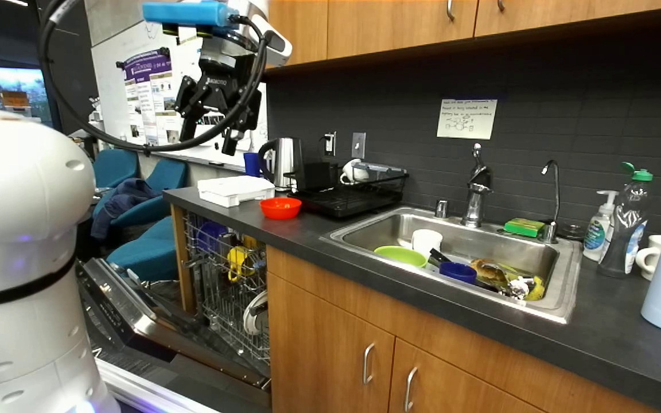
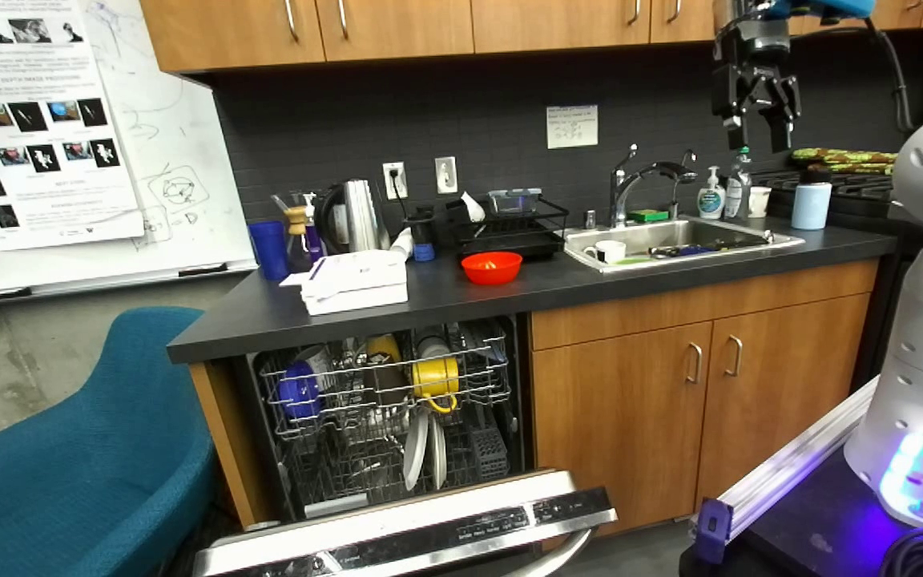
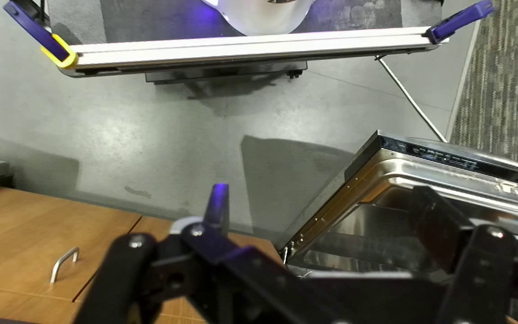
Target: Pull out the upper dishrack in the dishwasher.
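The dishwasher's drop-down door [image 2: 409, 525] hangs lowered at a slant; it also shows in an exterior view [image 1: 158, 324] and in the wrist view [image 3: 371, 229]. The grey wire upper dishrack [image 2: 357, 407] sits inside the cavity under the countertop, holding a blue cup, a yellow mug and other drinkware; it shows partly in an exterior view [image 1: 253, 265]. My gripper [image 1: 209, 137] is high above the counter, away from the rack, fingers pointing down. Its fingers are spread and empty, as seen in both exterior views [image 2: 759, 138] and the wrist view [image 3: 322, 197]. The upper rack is hidden in the wrist view.
The countertop [image 2: 429, 296] overhangs the rack and carries a white box [image 2: 357, 284] and a red bowl [image 2: 491, 268]. White plates [image 2: 416, 450] stand in the lower rack. A teal chair [image 2: 109, 449] stands beside the dishwasher. Wooden cabinets [image 2: 622, 409] adjoin it. Upper cabinets [image 2: 397, 28] hang above.
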Controlling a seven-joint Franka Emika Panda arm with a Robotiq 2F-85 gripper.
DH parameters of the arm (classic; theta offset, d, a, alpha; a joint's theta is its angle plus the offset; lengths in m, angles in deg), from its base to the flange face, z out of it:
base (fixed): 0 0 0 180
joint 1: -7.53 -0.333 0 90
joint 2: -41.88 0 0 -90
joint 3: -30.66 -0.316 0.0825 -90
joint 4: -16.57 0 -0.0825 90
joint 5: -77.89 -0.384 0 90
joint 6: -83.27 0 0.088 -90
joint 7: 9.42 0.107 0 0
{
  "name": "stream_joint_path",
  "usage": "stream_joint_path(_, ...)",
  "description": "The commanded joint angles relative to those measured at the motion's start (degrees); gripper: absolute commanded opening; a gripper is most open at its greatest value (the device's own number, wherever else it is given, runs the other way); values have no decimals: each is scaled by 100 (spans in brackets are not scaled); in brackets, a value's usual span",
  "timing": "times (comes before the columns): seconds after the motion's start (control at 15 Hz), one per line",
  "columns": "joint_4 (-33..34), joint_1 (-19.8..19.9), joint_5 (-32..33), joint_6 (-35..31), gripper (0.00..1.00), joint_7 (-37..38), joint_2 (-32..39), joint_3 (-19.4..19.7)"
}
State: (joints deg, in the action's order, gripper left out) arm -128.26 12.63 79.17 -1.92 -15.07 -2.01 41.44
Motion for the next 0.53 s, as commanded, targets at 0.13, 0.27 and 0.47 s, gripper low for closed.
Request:
stream_joint_path(0.13,-239,-191,-210,-502,100,218,-253,-600)
stream_joint_path(0.27,-310,-346,-301,-775,100,275,-279,-870)
stream_joint_path(0.47,-429,-681,-289,-1491,100,141,-114,-1180)
